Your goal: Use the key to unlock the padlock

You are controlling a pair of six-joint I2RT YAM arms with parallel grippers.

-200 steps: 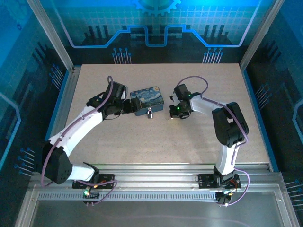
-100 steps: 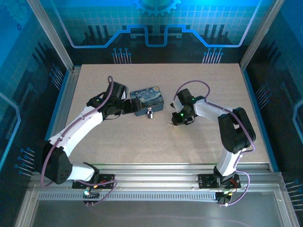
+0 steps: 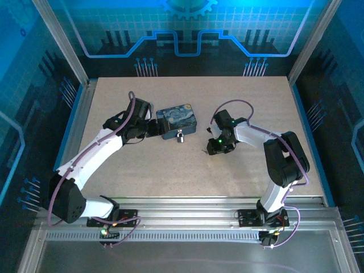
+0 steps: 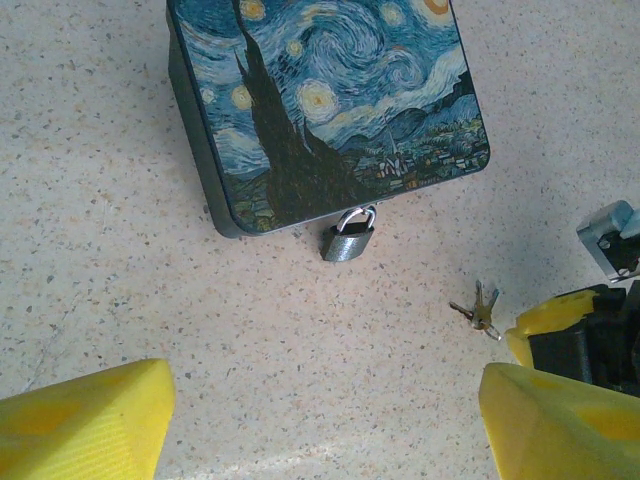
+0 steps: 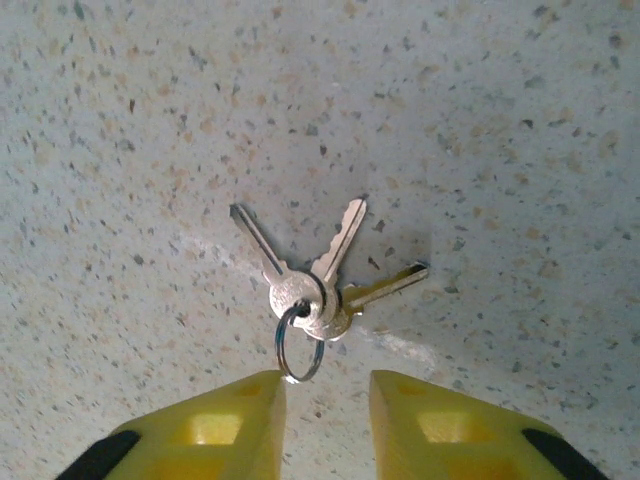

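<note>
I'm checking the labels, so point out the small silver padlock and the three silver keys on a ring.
small silver padlock (image 4: 350, 244), left wrist view, on its body
three silver keys on a ring (image 5: 298, 292), right wrist view, on the overlapping key heads

A robotics lab test cell: two white arms bolted to an aluminium rail reach over a speckled surface, enclosed by metal frame posts and blue circuit-patterned panels.
</note>
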